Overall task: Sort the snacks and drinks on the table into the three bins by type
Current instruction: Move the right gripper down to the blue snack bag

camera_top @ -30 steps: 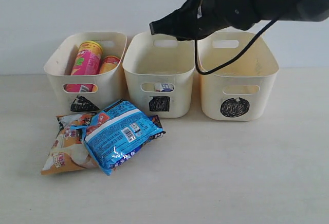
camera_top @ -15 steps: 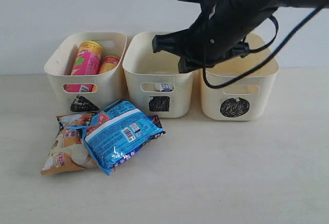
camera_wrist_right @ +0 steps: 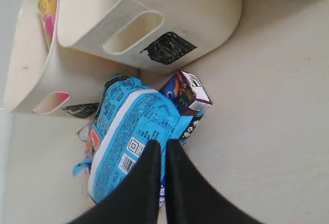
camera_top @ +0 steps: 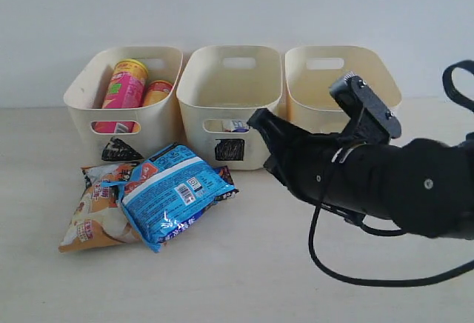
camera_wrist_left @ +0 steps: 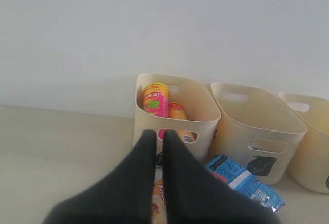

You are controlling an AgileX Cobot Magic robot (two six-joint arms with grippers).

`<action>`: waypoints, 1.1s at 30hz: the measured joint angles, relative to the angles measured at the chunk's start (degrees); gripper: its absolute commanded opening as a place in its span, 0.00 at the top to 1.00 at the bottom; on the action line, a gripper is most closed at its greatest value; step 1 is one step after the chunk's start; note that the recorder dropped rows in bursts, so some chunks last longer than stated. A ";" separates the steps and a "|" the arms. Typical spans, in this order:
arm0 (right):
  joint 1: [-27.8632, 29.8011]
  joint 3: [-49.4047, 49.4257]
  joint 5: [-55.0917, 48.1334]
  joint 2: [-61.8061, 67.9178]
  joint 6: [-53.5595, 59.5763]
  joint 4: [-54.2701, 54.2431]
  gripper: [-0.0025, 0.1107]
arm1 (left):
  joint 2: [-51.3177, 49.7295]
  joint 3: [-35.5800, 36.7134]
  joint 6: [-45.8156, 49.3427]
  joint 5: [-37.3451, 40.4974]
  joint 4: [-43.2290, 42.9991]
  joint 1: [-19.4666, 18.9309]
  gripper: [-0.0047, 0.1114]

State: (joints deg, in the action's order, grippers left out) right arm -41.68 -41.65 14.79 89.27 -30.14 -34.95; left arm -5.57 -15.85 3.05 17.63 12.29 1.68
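I count three bins [camera_top: 194, 86] along the far side of the surface [camera_top: 244, 278]. Two tubes [camera_top: 124, 90] stand in the left bin. Two packets lie near it, the blue packet [camera_top: 169, 193] over the orange-and-white packet [camera_top: 92, 219]. The right wrist view alone plainly shows one purple carton [camera_wrist_right: 186, 91] touching the blue packet. The left end effector [camera_wrist_left: 160, 133] and right end effector [camera_wrist_right: 164, 143] are pinched together, empty.

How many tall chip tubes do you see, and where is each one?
2. The pink tube and the yellow tube stand side by side inside the triangle-marked bin. Others could be hidden from view.
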 measured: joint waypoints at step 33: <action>-0.08 2.80 29.87 21.95 -59.64 42.60 0.27 | 0.00 0.00 0.00 0.00 0.00 0.00 0.92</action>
State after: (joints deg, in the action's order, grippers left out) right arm -41.76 -38.86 44.66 111.22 -89.78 7.65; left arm -5.57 -15.85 3.05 17.63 12.29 1.68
